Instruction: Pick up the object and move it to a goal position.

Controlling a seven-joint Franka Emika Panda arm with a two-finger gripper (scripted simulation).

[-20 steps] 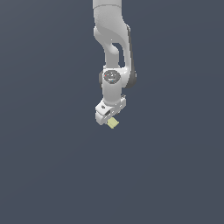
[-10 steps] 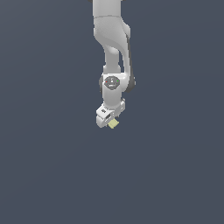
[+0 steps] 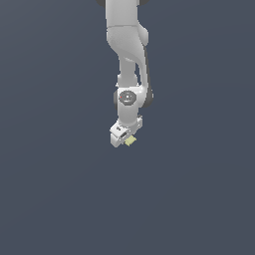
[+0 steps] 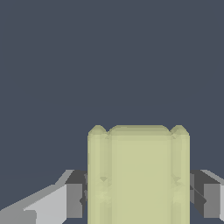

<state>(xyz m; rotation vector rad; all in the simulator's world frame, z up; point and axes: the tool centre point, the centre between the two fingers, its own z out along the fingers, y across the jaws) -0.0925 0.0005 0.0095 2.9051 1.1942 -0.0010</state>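
Note:
The object (image 3: 131, 141) is a tiny pale yellow-green block peeking out beside the tip of the white gripper (image 3: 125, 140) in the exterior view. In the wrist view the object (image 4: 138, 175) fills the space between the two fingers (image 4: 75, 200), whose dark pads press against both of its sides. The gripper (image 4: 138, 197) is shut on the block, which still rests on the plain dark grey floor (image 3: 60, 199). The fingertips are mostly hidden behind the hand in the exterior view.
The white arm (image 3: 127, 60) comes down from the top middle of the exterior view. Only uniform dark grey ground (image 4: 109, 57) surrounds it; no goal marker or other object shows.
The arm has tilted slightly and the gripper has shifted a little down in the exterior view. The gripper has only just closed on the block.

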